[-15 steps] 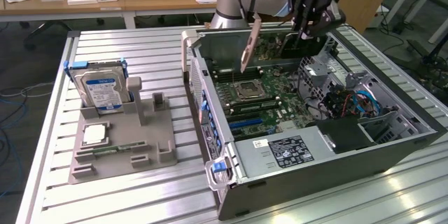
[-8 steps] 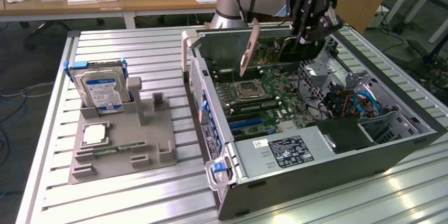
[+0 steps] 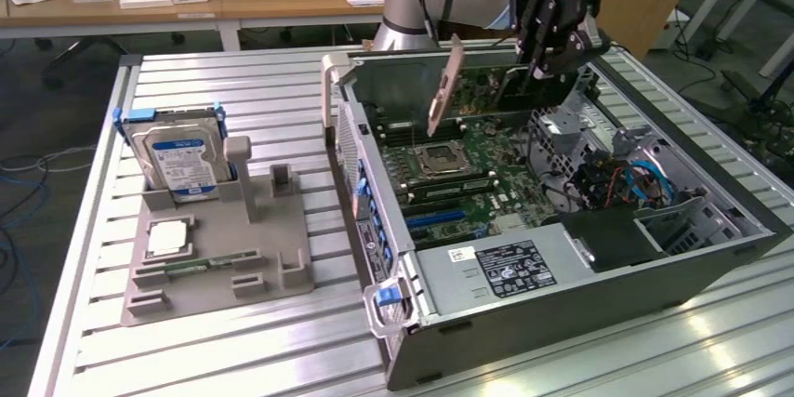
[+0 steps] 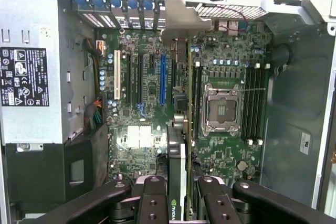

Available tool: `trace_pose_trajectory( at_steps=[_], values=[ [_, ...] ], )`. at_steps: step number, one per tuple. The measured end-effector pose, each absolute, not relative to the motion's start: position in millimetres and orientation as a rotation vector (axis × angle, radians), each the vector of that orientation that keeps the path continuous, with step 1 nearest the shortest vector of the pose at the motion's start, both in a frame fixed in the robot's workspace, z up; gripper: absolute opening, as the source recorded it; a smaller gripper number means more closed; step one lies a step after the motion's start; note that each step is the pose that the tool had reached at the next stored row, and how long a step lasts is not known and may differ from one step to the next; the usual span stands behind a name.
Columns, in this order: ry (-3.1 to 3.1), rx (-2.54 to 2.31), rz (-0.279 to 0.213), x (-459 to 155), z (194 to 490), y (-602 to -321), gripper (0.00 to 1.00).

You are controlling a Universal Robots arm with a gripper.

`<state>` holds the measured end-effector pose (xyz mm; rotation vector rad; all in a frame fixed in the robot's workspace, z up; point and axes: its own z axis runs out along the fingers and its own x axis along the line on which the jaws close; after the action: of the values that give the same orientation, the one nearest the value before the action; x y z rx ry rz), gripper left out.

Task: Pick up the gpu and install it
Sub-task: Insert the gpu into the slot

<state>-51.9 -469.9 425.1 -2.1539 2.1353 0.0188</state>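
My gripper [image 3: 542, 70] is shut on the gpu [image 3: 496, 92], a dark flat card with a greyish metal bracket [image 3: 443, 90] at one end. It hangs on edge above the far end of the open computer case [image 3: 372, 192], clear of the motherboard [image 3: 478, 169]. In the wrist view the gpu [image 4: 181, 145] runs edge-on away from my gripper [image 4: 181, 203], with a black finger [image 4: 152, 200] on each side. Its bracket [image 4: 181, 22] lies toward the case's rear slot openings. The card hovers beside the blue expansion slot [image 4: 162, 80], between that slot and the CPU socket [image 4: 223, 108].
A grey fixture [image 3: 267, 248] on the slatted table at the exterior view's left holds a silver hard drive [image 3: 180, 160], a small chip [image 3: 167, 237] and a green memory stick [image 3: 205, 262]. The power supply [image 3: 509, 267] fills the case's near end. Cables [image 3: 620, 183] lie at the exterior view's right.
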Motion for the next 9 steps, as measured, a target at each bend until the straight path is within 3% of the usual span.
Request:
trace_pose_trajectory(
  at_steps=[9],
  values=[
    [2.135,-2.154,0.018,-52,410,-470,0.27]
  ],
)
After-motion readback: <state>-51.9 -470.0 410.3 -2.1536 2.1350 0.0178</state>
